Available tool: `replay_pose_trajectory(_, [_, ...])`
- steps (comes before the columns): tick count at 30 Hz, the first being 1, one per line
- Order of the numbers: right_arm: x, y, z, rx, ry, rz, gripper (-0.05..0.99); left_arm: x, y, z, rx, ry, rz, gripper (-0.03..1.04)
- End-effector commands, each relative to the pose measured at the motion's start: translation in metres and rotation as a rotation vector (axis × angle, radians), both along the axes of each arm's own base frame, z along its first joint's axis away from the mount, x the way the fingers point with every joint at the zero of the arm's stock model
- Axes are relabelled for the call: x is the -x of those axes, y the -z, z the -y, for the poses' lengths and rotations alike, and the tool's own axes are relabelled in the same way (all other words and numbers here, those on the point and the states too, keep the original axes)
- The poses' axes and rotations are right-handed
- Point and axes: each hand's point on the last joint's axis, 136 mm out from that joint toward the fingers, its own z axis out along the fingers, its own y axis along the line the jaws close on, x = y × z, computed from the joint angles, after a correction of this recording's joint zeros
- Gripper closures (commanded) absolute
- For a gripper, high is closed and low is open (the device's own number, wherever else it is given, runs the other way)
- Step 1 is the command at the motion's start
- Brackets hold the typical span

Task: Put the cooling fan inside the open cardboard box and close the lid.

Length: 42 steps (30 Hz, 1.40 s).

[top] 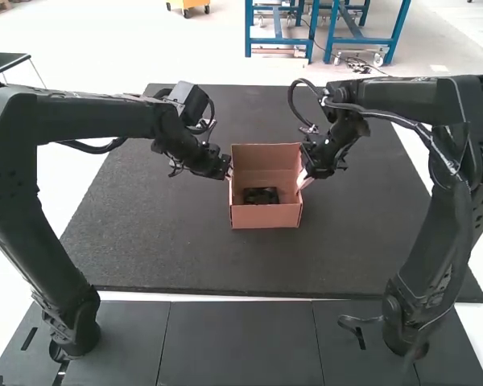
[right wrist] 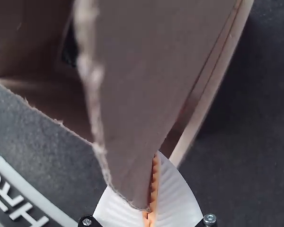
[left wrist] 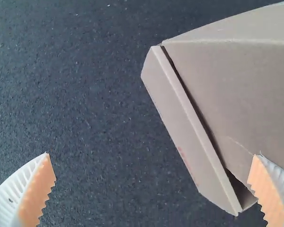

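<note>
— Where's the fan (top: pixel 260 195)?

— Down in the box (top: pixel 266 215), as far as I can make out. There's a dark shape on its floor, and it's dim in there, so I take that for the fan rather than swear to it.

— And the box itself?

— Near the middle of the black mat (top: pixel 161 233), top open, its back flap (top: pixel 266 157) standing upright.

— What about your right fingers (top: pixel 308 177)?

— Pinched tight on the side flap (right wrist: pixel 142 85) at the box's right edge. The cardboard runs down between my orange pads (right wrist: pixel 155 177), and the flap stands raised.

— And the left?

— My left fingers (top: pixel 221 167) are spread wide with nothing in them, and they hang at the box's upper left corner. That corner sits between them, close against one of the two. Whether it touches, I can't tell. The other finger is well apart from the box, over bare mat.
</note>
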Motion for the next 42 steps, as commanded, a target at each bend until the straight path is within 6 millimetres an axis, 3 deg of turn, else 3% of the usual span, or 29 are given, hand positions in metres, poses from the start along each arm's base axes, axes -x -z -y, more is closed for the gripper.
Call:
replay_pose_trajectory(1, [0.003,-0.007,0.002,0.026,-0.028,0.039,0.96,0.005,-0.003,0.003,-0.007,0.042,0.005,0.05])
replay_pose_trajectory(5, [0.002,-0.007,0.002,0.029,-0.023,0.041,0.96,0.015,0.005,-0.003,-0.042,0.053,-0.032,0.05])
replay_pose_trajectory(6, [0.0,-0.008,0.003,0.029,-0.012,0.042,0.9,0.017,0.008,-0.007,-0.069,0.059,-0.038,0.05])
replay_pose_trajectory(8, [-0.003,-0.011,0.003,0.026,-0.004,0.053,0.72,0.021,0.013,-0.018,-0.132,0.058,-0.049,0.05])
replay_pose_trajectory(12, [-0.012,-0.02,0.004,0.038,0.008,0.086,0.27,0.018,0.015,-0.043,-0.226,0.013,-0.033,0.05])
replay_pose_trajectory(15, [-0.014,-0.033,0.004,0.031,0.009,0.102,0.11,-0.002,0.002,-0.064,-0.248,-0.067,0.034,0.05])
replay_pose_trajectory(21, [-0.01,-0.071,0.001,-0.018,0.005,0.181,0.09,-0.044,-0.038,-0.076,-0.159,-0.179,0.183,0.05])
replay_pose_trajectory(27, [0.009,-0.104,0.007,-0.057,0.007,0.296,0.1,-0.071,-0.072,-0.067,-0.098,-0.209,0.279,0.05])
replay_pose_trajectory(35, [0.027,-0.13,0.019,-0.099,0.093,0.486,0.1,-0.088,-0.088,-0.044,-0.051,-0.19,0.295,0.05])
replay_pose_trajectory(42, [0.054,-0.129,0.034,-0.061,0.101,0.475,0.1,-0.087,-0.087,-0.007,-0.021,-0.107,0.28,0.05])
